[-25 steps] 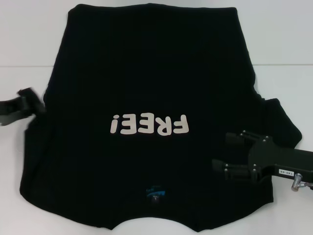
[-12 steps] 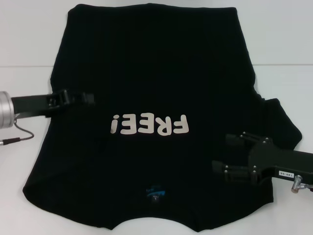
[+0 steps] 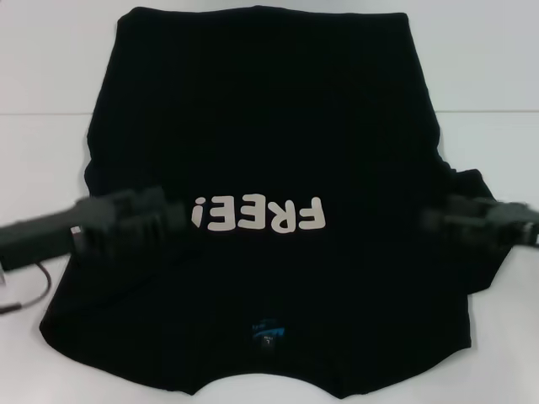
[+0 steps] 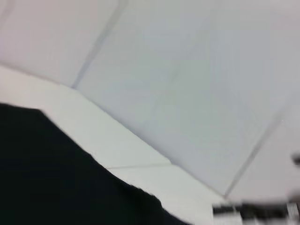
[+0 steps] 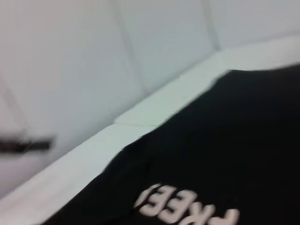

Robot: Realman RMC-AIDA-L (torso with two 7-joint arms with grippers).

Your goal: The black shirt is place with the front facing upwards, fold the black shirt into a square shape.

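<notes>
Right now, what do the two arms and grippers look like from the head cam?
Both are motion-blurred. The left gripper is dark grey to black and boxy on a dark arm segment, with a thin dark cable trailing below it over the white table. The right gripper is similarly dark and blocky. No markings are readable. Both sit over the black shirt.

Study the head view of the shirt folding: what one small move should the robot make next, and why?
Probably bring the right gripper down onto the right sleeve and grasp it. The black shirt lies front up, that sleeve spread on the white table, while the left side already looks tucked in under the left gripper. Both grippers hover at lettering height over opposite edges.
</notes>
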